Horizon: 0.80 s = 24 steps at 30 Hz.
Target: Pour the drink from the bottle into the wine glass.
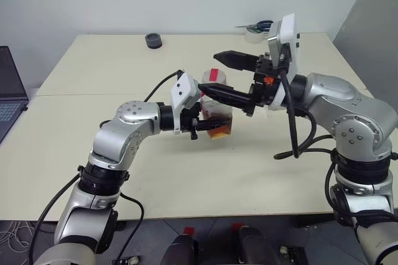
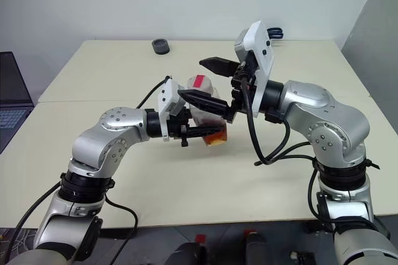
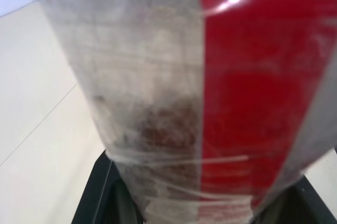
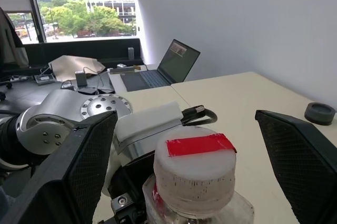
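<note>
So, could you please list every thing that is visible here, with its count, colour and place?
bottle: one, clear with a red strip, held above the table middle.
cap: one, white with red tape, on the bottle.
drink: a little, amber-red, at the bottle's bottom.
table: one, cream.
round thing: one, dark grey, far edge of the table.
scissors: one pair, blue handles, far right of the table.
laptop: one, dark, left edge.
left gripper: black, shut on the bottle.
right gripper: black, open, either side of the cap.

You see a clear, glossy plastic bottle (image 1: 217,111) with a shiny red label (image 3: 258,87), a matt white cap (image 4: 194,170), textured black gripper fingers (image 4: 87,171) and a smooth matt cream tabletop (image 1: 205,172).
</note>
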Tool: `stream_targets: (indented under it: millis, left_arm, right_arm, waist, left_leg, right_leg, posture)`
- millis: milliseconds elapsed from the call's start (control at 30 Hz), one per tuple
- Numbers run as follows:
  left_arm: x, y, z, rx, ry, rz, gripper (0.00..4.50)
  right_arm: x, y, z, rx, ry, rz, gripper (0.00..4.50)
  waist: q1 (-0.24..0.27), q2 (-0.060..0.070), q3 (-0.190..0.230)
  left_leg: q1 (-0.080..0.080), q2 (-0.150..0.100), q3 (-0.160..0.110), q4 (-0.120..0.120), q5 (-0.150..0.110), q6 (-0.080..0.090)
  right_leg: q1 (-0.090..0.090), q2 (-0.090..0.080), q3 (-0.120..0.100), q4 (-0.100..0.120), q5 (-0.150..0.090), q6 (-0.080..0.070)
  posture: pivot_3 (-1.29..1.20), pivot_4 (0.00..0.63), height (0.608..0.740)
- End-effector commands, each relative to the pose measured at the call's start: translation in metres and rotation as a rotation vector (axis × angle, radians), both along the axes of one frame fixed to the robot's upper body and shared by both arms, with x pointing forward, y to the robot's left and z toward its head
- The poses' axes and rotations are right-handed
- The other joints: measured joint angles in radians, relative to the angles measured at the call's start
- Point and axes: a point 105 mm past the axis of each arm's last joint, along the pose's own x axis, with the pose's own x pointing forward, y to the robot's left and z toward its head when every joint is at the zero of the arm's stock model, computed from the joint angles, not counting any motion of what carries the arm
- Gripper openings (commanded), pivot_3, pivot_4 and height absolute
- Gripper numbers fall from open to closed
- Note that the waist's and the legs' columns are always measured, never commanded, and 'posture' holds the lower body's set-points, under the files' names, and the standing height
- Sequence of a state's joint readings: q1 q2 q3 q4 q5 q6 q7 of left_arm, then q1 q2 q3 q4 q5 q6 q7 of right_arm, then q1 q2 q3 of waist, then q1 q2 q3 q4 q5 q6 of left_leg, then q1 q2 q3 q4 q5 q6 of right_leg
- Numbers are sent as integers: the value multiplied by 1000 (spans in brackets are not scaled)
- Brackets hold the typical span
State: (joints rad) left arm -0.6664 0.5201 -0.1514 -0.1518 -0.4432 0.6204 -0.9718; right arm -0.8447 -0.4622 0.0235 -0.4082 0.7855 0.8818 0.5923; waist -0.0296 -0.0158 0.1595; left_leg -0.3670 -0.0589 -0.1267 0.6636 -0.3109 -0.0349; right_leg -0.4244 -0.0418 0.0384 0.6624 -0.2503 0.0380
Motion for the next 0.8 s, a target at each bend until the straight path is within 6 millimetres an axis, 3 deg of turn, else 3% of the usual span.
stream_targets:
  millis: [33, 800]
  left_arm:
    - [-6, -5, 17, -25, -71, -33, 1791]
    - [-8, -7, 18, -30, -73, -35, 1791]
  right_arm:
    - [-2, -1, 8, 5, -60, -5, 4469]
    - [0, -4, -2, -30, -35, -5, 4469]
  waist:
    - [0, 0, 0]
    - [0, 0, 0]
  left_leg:
    - [0, 0, 0, 0, 0, 0]
    - [0, 0, 0, 0, 0, 0]
  right_leg:
    - [0, 0, 0, 0, 0, 0]
    - [0, 0, 0, 0, 0, 0]
  posture:
    - [0, 150, 740]
    - [0, 150, 740]
